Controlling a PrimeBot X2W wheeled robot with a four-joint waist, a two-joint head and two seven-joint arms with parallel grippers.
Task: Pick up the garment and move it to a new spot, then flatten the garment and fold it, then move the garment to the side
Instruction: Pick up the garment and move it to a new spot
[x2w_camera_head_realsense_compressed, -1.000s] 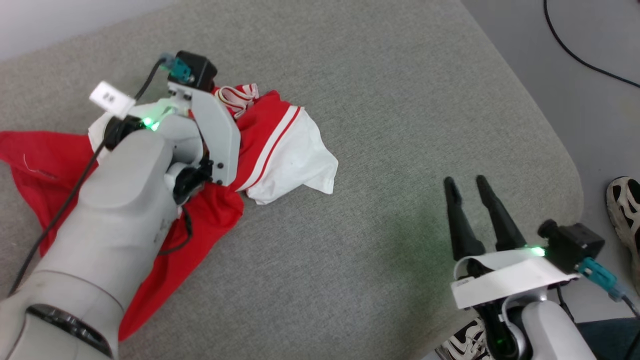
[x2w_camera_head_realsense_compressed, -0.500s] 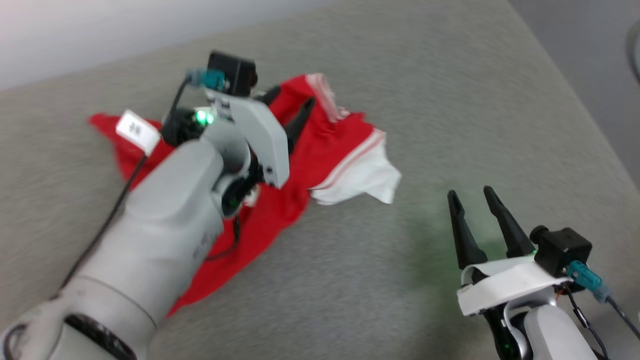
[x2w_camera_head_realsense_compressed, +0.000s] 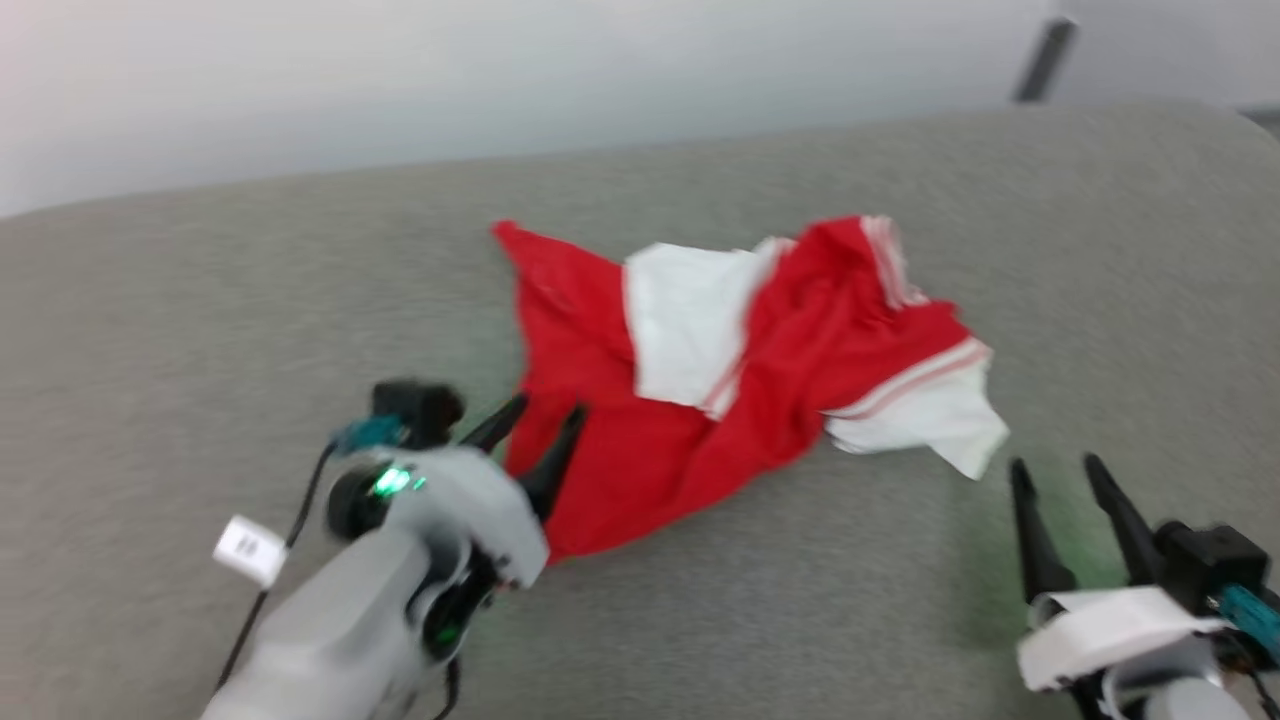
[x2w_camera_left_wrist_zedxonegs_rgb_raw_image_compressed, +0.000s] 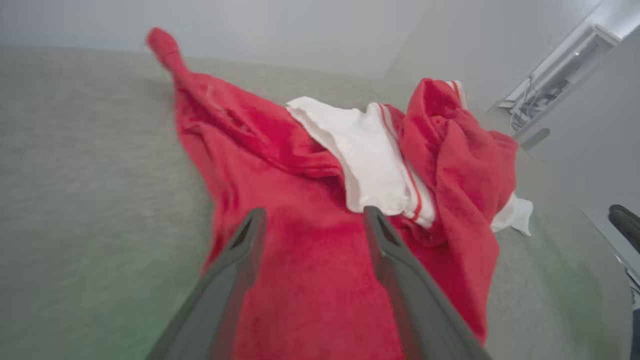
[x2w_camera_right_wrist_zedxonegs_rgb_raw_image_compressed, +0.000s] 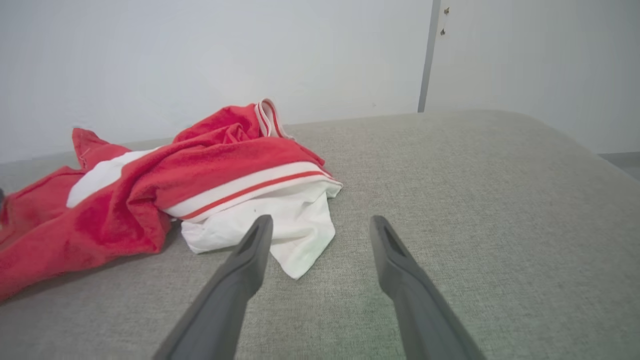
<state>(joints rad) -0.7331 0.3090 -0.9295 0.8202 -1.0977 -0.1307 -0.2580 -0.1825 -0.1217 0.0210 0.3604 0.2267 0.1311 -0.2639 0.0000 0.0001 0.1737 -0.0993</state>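
**Red-and-white garment (x2w_camera_head_realsense_compressed: 740, 420) loose on grey cushion (x2w_camera_head_realsense_compressed: 200, 330); both grippers empty**

Garment: crumpled heap, mid-cushion toward the far edge, not far from the pale wall (x2w_camera_head_realsense_compressed: 400, 80). The red body runs leftward and tapers to a pointed corner. One white sleeve (x2w_camera_head_realsense_compressed: 685, 320) is folded over on top of the red. A second white sleeve (x2w_camera_head_realsense_compressed: 925, 425) sticks out at the right end of the heap, with red-and-white stripes along its seam. Striped trim (x2w_camera_head_realsense_compressed: 885, 255) stands up at the far right of the pile.

Left gripper (x2w_camera_head_realsense_compressed: 549, 407): fingers spread wide, nothing clamped between them. The tips sit at the near-left edge of the red cloth. From the left wrist, the fingers point out over the red fabric, which shows through the gap. Head view is blurred, so I cannot tell whether the tips touch the cloth.

Right gripper (x2w_camera_head_realsense_compressed: 1055, 463): fingers wide apart, holding nothing. It is over bare cushion, just on the near side of the second white sleeve. From the right wrist, one fingertip lines up with the sleeve's edge; contact unclear.
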